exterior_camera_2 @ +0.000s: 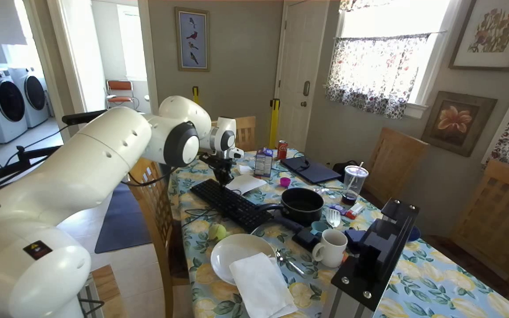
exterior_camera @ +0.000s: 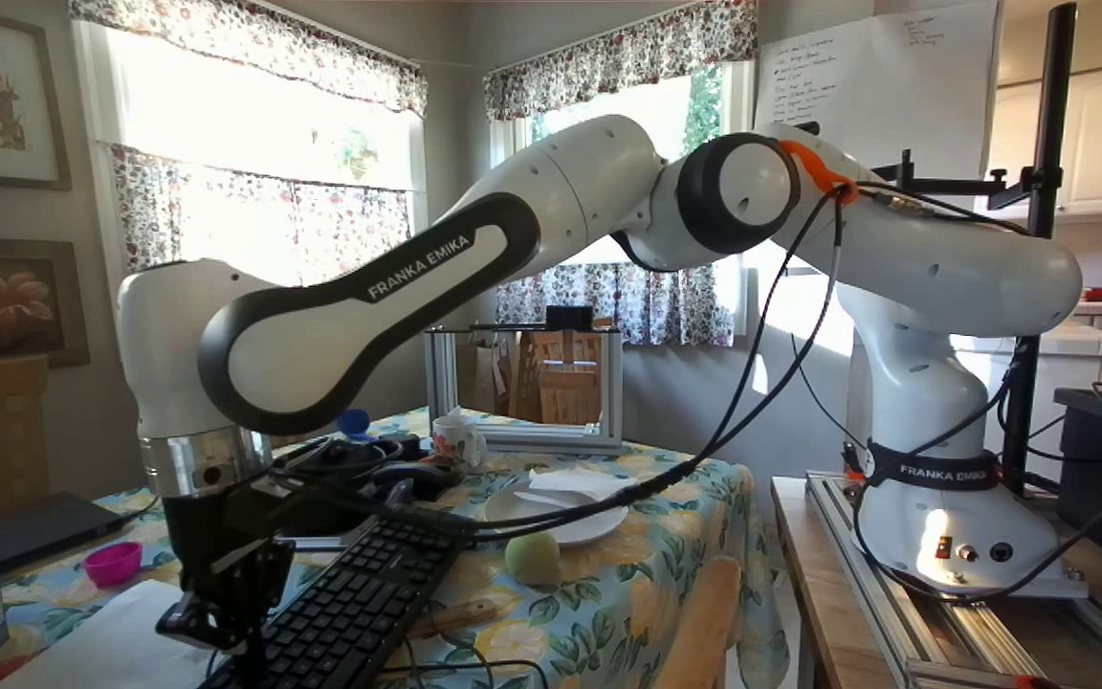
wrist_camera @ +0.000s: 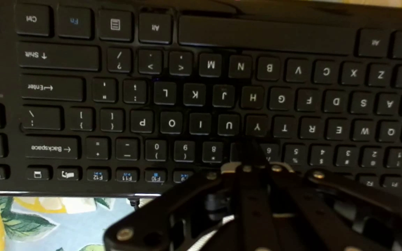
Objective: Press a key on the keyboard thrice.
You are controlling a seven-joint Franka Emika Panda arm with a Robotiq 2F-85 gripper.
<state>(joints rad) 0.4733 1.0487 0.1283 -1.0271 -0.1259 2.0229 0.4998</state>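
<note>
The long black keyboard lies flat on the table in both exterior views (exterior_camera: pixel 360 598) (exterior_camera_2: pixel 232 204). In the wrist view the keyboard (wrist_camera: pixel 263 33) fills most of the picture, with its letters upside down. My gripper (wrist_camera: pixel 251 150) is shut, with its fingertips together and nothing seen between them. It points down over the number row, around the 7 and 6 keys, just below Y in the wrist view. The 7 key is mostly hidden by the fingertips. In both exterior views the gripper (exterior_camera: pixel 247 655) (exterior_camera_2: pixel 223 182) is at the keyboard; I cannot tell whether the tips touch a key.
A black pan (exterior_camera_2: pixel 302 206) stands beside the keyboard, its handle reaching over the keyboard's end. A green apple (exterior_camera: pixel 532 558), a white plate (exterior_camera_2: pixel 223 260), a white paper sheet (exterior_camera_2: pixel 246 183) and a pink cup (exterior_camera: pixel 113 563) lie around it. Loose cables (exterior_camera: pixel 455 666) run beside it.
</note>
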